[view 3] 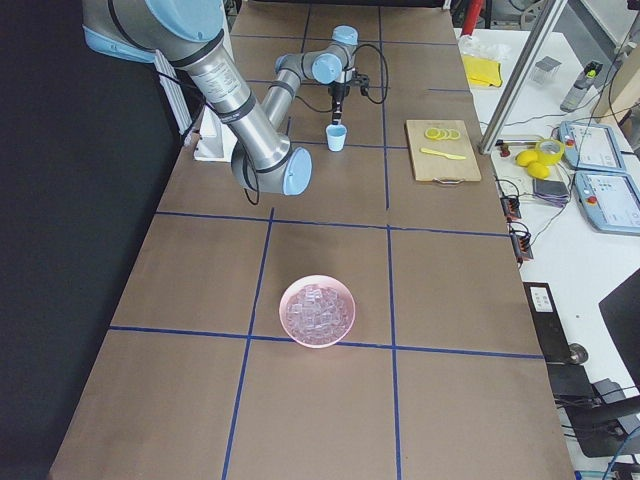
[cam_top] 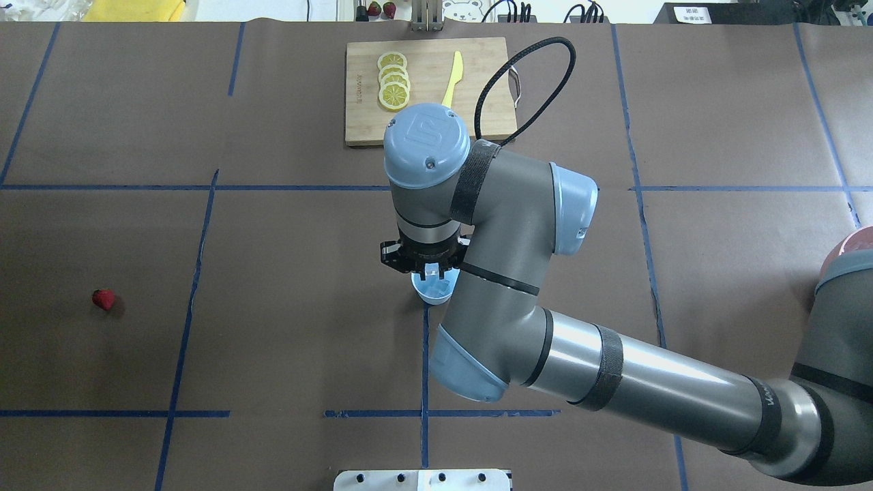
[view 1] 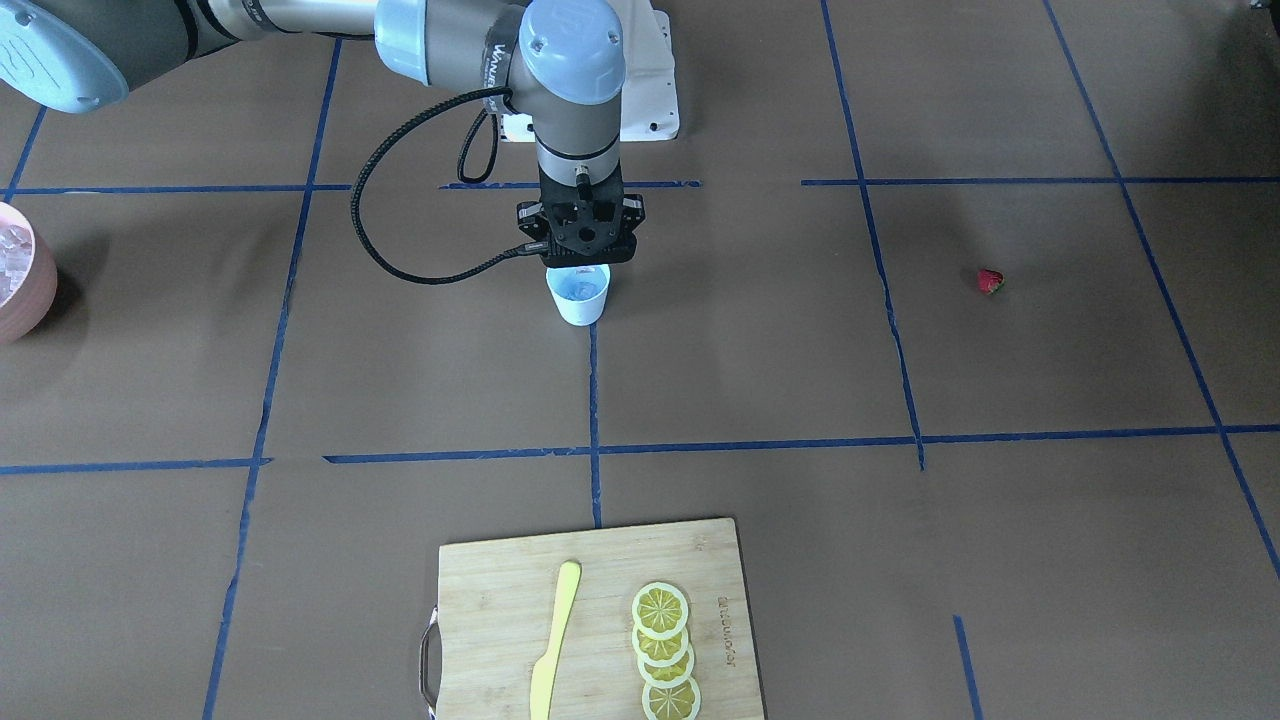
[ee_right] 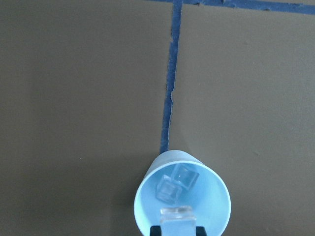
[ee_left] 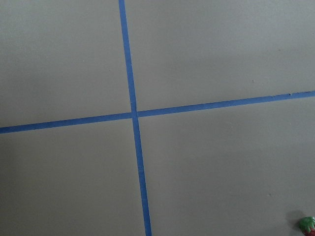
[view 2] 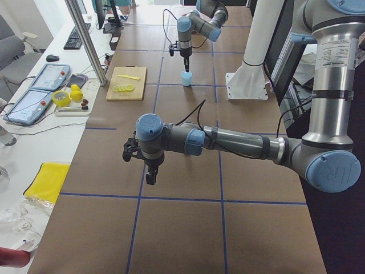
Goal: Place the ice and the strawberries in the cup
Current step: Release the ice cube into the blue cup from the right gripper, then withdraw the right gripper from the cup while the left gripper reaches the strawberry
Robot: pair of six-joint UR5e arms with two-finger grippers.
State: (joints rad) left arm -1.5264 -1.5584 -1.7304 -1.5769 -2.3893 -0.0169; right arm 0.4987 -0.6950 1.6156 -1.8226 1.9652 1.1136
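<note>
Right gripper (ee_right: 177, 229) closed on ice cube (ee_right: 176, 215) above cup (ee_right: 141, 199), bottom of wrist frame; two cubes (ee_right: 185, 176) inside. Strawberry (cam_top: 104, 299) on table, overhead far left. Left gripper (view 2: 150, 180): opening cannot tell

Overhead from behind, front view opposite — both share cup (view 1: 580, 306), wrists close

Brown paper-covered worktop (view 1: 400, 350) gridded by blue tape lines (view 1: 594, 400). Rectangular bamboo cutting board (view 1: 600, 570) at operators' edge, middle. On it: four overlapping round yellow lemon slices (view 1: 662, 650) in row; flat pale-yellow plastic knife (view 1: 553, 640) beside them, not touching. Round pink bowl (view 3: 283, 318) well apart, toward robot's right end. Side bench: yellow cloth (view 2: 44, 180), black keyboard (view 2: 74, 37)
</note>
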